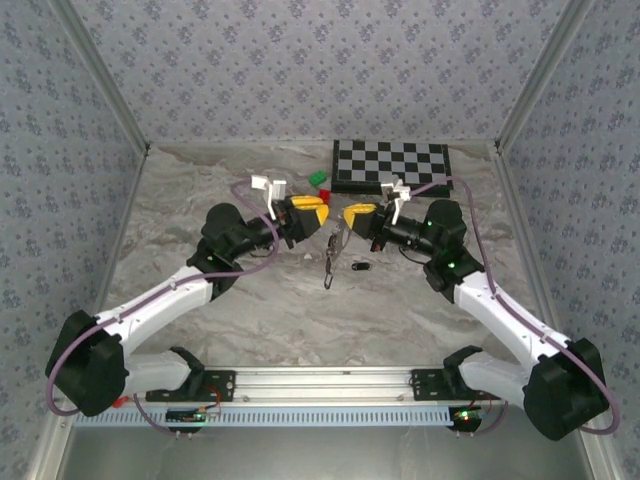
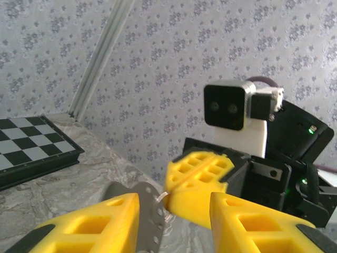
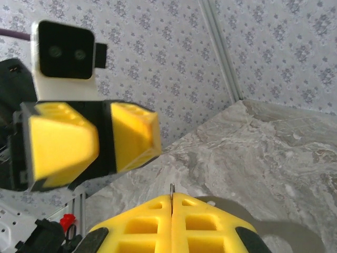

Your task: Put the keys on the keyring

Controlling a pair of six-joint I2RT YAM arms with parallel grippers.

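Observation:
My right gripper (image 1: 352,217) is shut on the keyring (image 2: 164,195), a thin silvery wire loop that sticks out from between its yellow pads (image 2: 202,179). In the right wrist view the keyring (image 3: 171,188) shows as a sliver at the tip of my right gripper (image 3: 171,197). A flat silvery piece with small holes (image 2: 150,216) hangs from it, and a key (image 1: 330,262) dangles above the table. My left gripper (image 1: 312,212) faces the right one, open; in its own view the left gripper (image 2: 175,221) has its fingers either side of the hanging piece, apart from it. Another black-headed key (image 1: 361,267) lies on the table.
A folded chessboard (image 1: 391,165) lies at the back of the table, right of the middle. A green block (image 1: 318,178) and a red block (image 1: 323,192) sit beside it, just behind the grippers. Patterned walls enclose three sides.

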